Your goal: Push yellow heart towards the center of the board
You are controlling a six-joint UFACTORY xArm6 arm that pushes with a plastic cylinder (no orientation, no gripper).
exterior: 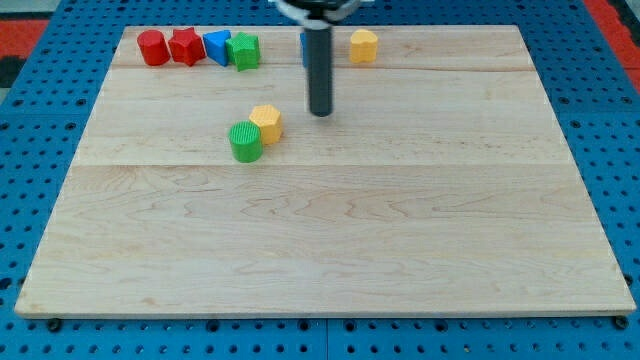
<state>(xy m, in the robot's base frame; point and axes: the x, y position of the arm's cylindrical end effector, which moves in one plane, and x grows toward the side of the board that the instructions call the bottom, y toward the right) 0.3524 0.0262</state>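
Our tip (320, 113) sits on the table (400, 250), just right of the yellow block (266, 123), not touching. Green cylinder (245, 141) touches that block's lower left. That yellow block is a hexagon, not the heart; the heart lies upper right. No fingers here, only a rod.

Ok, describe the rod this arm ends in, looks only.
A straight, smooth, dark grey-black cylinder hangs from a black-and-white mount cut off at the view's top. My tip is a plain flat end. No cables, markings or jaws are visible.
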